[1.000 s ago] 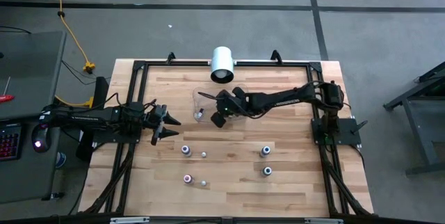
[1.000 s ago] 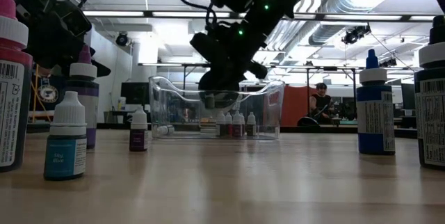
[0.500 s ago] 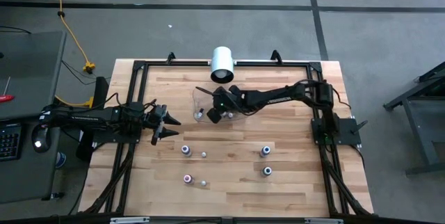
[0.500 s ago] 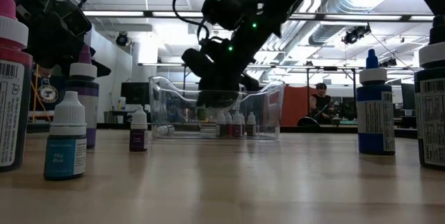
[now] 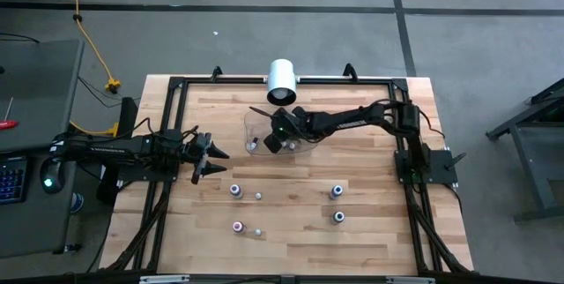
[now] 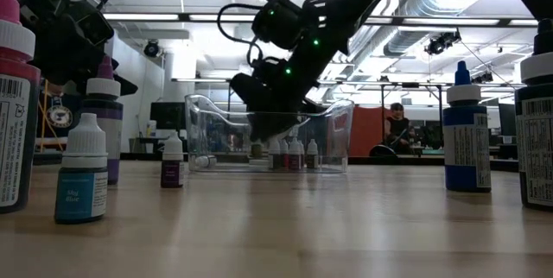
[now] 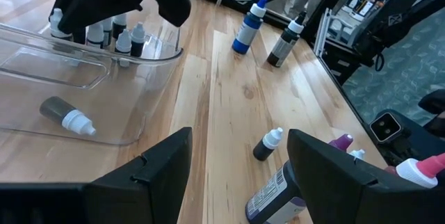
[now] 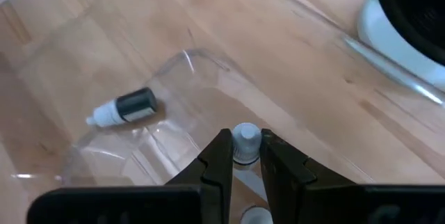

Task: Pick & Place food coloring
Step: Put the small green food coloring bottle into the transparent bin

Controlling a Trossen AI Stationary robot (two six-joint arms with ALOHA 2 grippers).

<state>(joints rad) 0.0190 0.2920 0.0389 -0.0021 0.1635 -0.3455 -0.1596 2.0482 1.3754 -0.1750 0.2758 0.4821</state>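
Observation:
A clear shallow tray (image 5: 261, 130) stands at the table's far middle and shows in the low view (image 6: 216, 131) too. Small food coloring bottles stand upright in it (image 6: 289, 153), and one lies on its side (image 8: 126, 107). My right gripper (image 5: 275, 139) is down inside the tray (image 6: 270, 123), shut on a tiny white-capped bottle (image 8: 245, 140). My left gripper (image 5: 208, 156) waits open over the table's left side, touching nothing. More bottles stand on the wood nearer the front (image 5: 235, 190) (image 5: 336, 192) (image 5: 237, 226) (image 5: 338, 217). My right gripper pinches the tiny bottle between its two fingertips (image 8: 221, 156), just under the white cap (image 8: 245, 136). The fingers slant down into the tray from the table's right side. The cap sticks out past the fingertips; the fingers hide the bottle's body and whether it rests on the tray floor.
A large white cylinder (image 5: 282, 81) lies at the far edge just behind the tray. In the left wrist view a small dark bottle (image 7: 268, 144), a purple one (image 7: 278, 196) and two taller ones (image 7: 248, 26) (image 7: 285, 40) stand on the wood. A black frame (image 5: 167, 99) rims the table.
My right gripper has gone down into the clear tray and a little toward the table's far left, staying shut. My left arm has kept still.

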